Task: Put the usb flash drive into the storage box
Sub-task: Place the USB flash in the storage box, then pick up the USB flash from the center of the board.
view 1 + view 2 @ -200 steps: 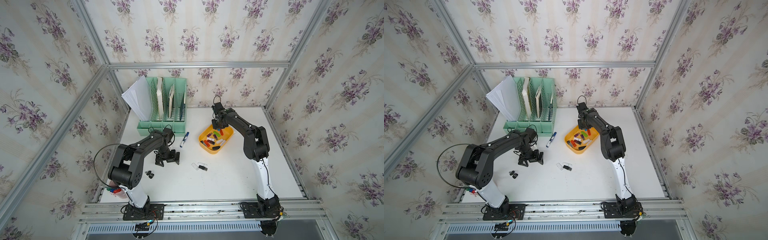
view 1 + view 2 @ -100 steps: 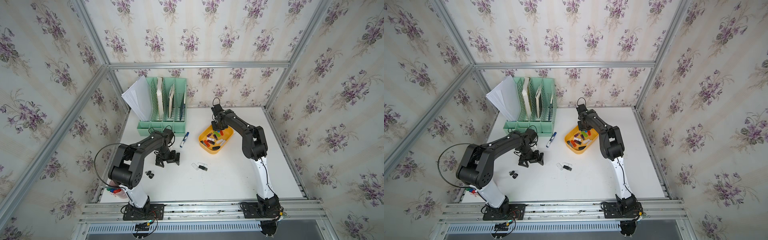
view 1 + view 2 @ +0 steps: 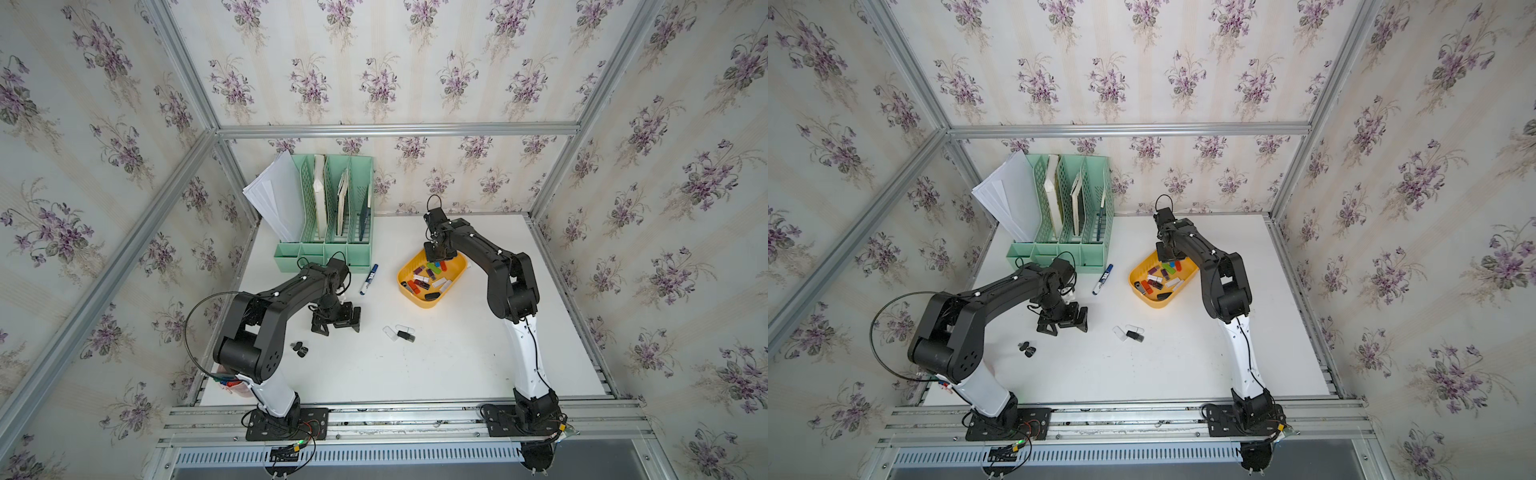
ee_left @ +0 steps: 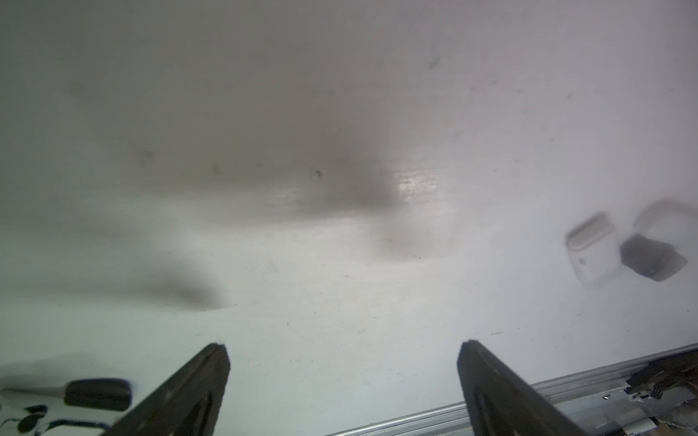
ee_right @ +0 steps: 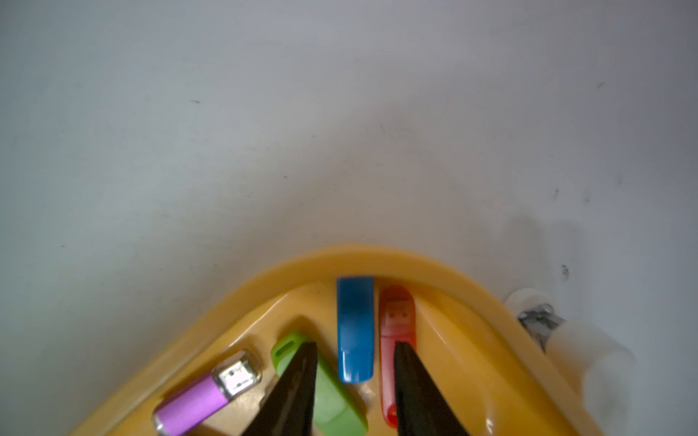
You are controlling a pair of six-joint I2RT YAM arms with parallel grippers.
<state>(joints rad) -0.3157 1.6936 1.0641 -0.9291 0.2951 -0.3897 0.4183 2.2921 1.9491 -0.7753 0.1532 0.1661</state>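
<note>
File organizer [image 3: 328, 249] back-left on table [image 3: 457, 365], papers [image 3: 274, 199] leaning at its left end. Marker [image 3: 369, 279] just in front of organizer, betw. it & storage box [image 3: 430, 306]. Box right of centre, many usb flash drives [image 3: 439, 282] inside; one more drive [image 5: 566, 339] outside, just beside far rim. Three loose drives [image 3: 404, 333] on table in front of box, side by side. L gripper [image 3: 337, 328] left of them. R gripper [image 3: 434, 257] over box's back end. Two small pieces [image 3: 300, 349] front-left of L gripper.
</note>
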